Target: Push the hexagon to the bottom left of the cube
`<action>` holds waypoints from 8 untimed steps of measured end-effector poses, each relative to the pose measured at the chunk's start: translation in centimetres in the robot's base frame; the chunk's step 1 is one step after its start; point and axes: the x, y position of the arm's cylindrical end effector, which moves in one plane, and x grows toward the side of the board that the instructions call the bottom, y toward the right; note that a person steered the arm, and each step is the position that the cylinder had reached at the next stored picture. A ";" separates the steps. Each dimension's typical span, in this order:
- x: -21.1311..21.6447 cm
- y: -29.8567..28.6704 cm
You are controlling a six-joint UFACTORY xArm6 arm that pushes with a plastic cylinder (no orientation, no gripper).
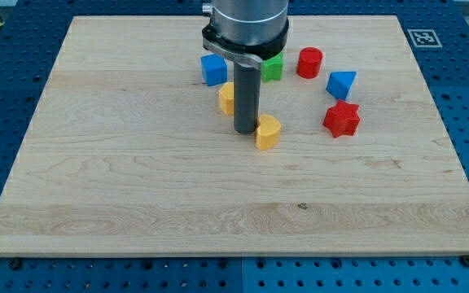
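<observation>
A blue cube (213, 69) sits near the view's top centre. A yellow hexagon (227, 98) lies just below and right of it, partly hidden behind my rod. My tip (245, 130) rests on the board just right of and below the hexagon. A yellow heart (268, 131) lies right beside the tip, on its right.
A green block (273, 67) is partly hidden behind the arm. A red cylinder (309, 62), a blue triangular block (340, 84) and a red star (341, 120) lie to the right. The wooden board (120, 187) ends in blue pegboard on all sides.
</observation>
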 end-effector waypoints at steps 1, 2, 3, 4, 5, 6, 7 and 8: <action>-0.4 0.1; -0.9 1.5; -1.8 3.6; -4.4 4.4; -5.2 4.4; -5.5 3.8; -5.6 1.6; -5.6 -2.1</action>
